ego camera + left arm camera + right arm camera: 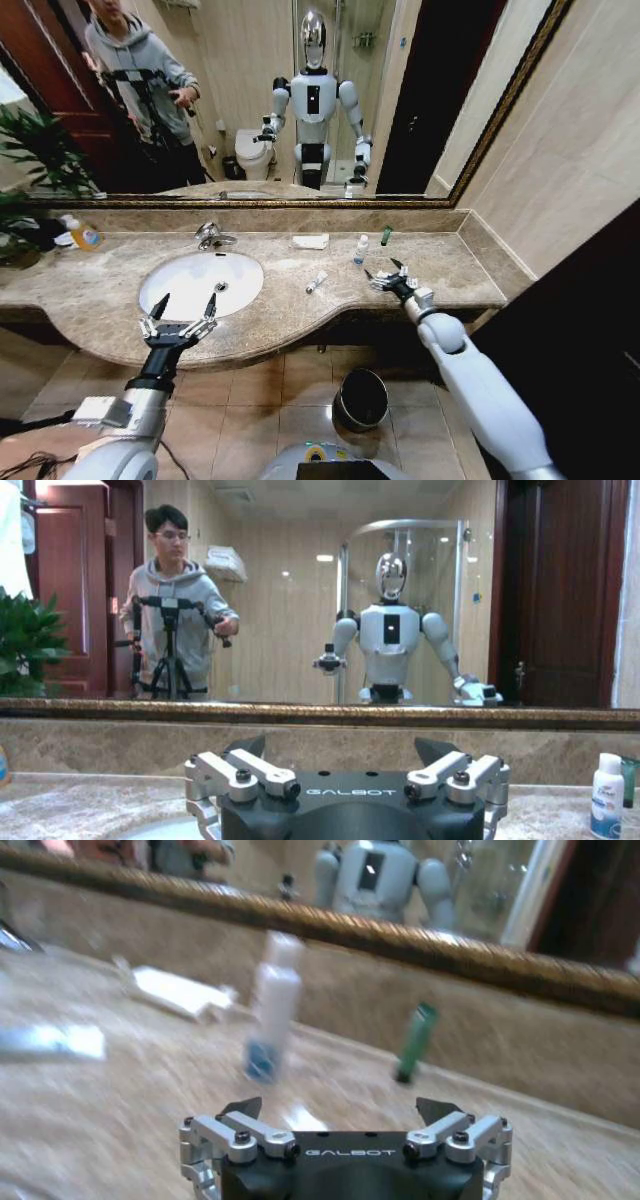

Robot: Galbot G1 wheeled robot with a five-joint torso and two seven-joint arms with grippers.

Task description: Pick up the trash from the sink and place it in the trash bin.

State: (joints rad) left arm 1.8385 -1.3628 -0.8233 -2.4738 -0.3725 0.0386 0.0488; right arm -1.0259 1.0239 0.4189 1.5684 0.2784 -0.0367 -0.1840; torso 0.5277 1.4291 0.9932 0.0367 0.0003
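Note:
The white oval sink (190,290) is set in the brown marble counter (440,262). The trash lies on the counter to its right: a flat white packet (311,241), a small white tube (316,283), a white-capped bottle (361,249) and a green-capped tube (386,236). My right gripper (384,270) hovers open just in front of the bottle (270,1016) and the green-capped tube (415,1042), holding nothing. My left gripper (187,301) is open over the basin's front rim. The black trash bin (361,398) stands on the floor in front of the counter.
A chrome faucet (212,235) rises behind the basin. An orange-labelled soap bottle (85,236) and a green plant (30,160) are at the far left. A gold-framed mirror (300,110) backs the counter; a tiled wall (570,160) closes the right side.

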